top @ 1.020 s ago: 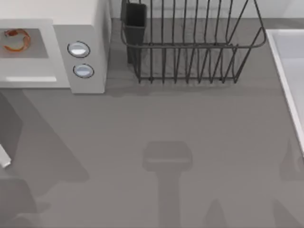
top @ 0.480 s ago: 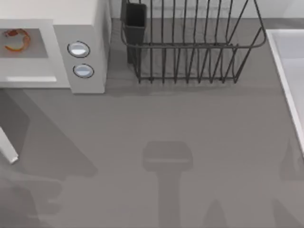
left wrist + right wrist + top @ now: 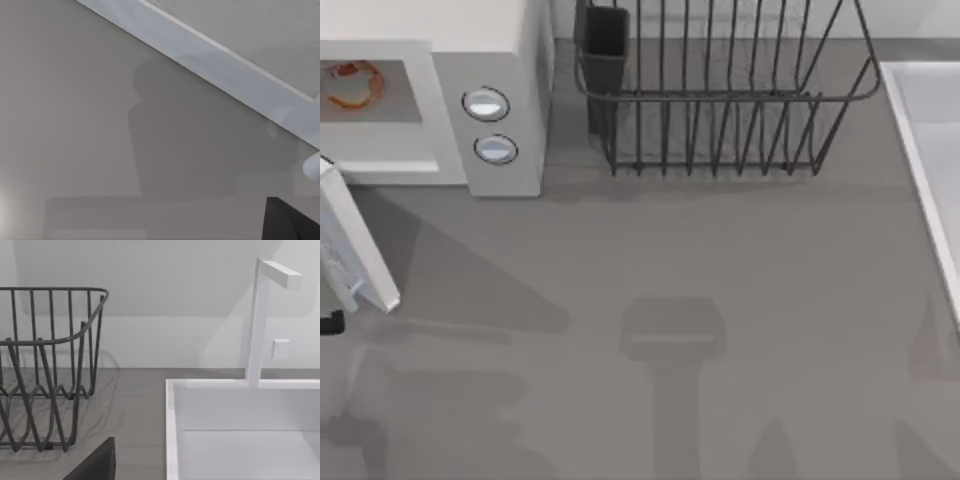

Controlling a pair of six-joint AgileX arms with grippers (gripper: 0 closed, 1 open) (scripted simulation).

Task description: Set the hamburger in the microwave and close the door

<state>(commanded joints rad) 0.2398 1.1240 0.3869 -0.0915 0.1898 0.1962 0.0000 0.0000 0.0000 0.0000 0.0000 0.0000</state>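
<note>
While my left gripper [image 3: 328, 322] shows as a dark tip at the table's [image 3: 720, 260] left edge, I cannot tell how its fingers stand. Just beside it the flat white door [image 3: 355, 250] stands partly open. Beyond, the cream and orange hamburger [image 3: 355, 82] lies inside the boxy white microwave [image 3: 505, 60], well apart from my gripper.

Door [image 3: 355, 245] swung further in from left edge, apparently toward microwave [image 3: 500, 60].

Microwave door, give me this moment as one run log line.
hamburger: inside microwave | door: part open, swinging shut | left gripper: behind door
</note>
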